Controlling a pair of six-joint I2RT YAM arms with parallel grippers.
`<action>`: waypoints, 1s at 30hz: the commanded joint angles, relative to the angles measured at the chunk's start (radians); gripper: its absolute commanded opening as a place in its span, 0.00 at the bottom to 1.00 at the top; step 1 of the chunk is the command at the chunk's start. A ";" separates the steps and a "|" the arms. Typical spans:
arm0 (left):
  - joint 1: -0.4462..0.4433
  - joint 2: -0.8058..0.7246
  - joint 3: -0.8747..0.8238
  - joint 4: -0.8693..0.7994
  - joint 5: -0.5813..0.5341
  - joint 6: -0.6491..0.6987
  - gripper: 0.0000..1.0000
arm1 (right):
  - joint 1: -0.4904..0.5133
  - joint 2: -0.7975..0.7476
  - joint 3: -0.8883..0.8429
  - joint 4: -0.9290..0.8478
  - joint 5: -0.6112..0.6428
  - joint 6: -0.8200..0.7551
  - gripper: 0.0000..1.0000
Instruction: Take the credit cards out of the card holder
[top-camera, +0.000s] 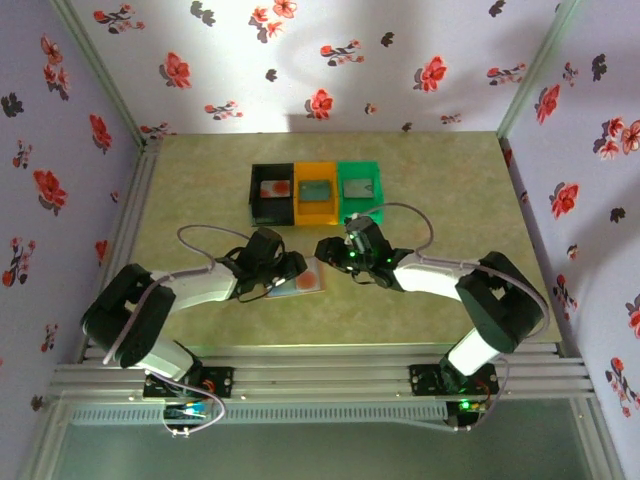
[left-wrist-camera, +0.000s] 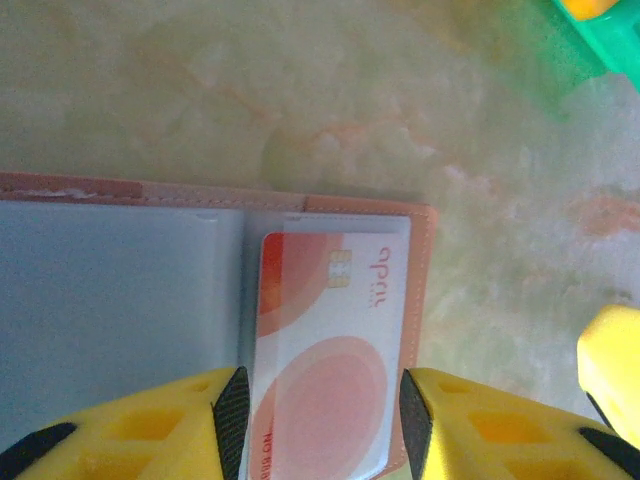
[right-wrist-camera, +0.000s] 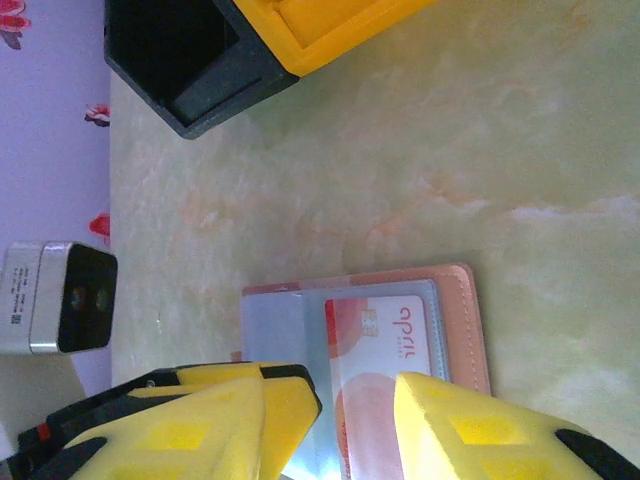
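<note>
The card holder (top-camera: 303, 284) lies open on the table between my two grippers. Its left panel (left-wrist-camera: 120, 300) is bare pale blue-grey. The right panel holds a white credit card (left-wrist-camera: 330, 340) with red and pink circles, under a clear sleeve. My left gripper (left-wrist-camera: 322, 425) is open, with one black pad on each side of that card, over the fold and over the tan edge. My right gripper (right-wrist-camera: 360, 420) is open too, its yellow fingers low over the same credit card (right-wrist-camera: 385, 335) and the card holder (right-wrist-camera: 465, 320). In the top view the left gripper (top-camera: 290, 272) and right gripper (top-camera: 333, 255) nearly meet.
Behind the holder stand a black bin (top-camera: 272, 192), an orange bin (top-camera: 315, 190) and a green bin (top-camera: 360, 187) in a row, each with a card inside. One finger of the right gripper (left-wrist-camera: 612, 360) is close beside the left one. Floral walls enclose the table.
</note>
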 joint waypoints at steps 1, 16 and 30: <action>0.008 0.015 -0.014 -0.012 -0.017 -0.007 0.44 | 0.004 0.025 -0.007 0.054 -0.012 0.036 0.39; 0.008 0.042 -0.024 -0.036 -0.029 -0.010 0.36 | 0.012 0.109 -0.001 0.129 -0.044 0.070 0.35; 0.009 0.081 -0.025 -0.014 -0.021 -0.010 0.34 | 0.024 0.189 -0.005 0.176 -0.056 0.091 0.31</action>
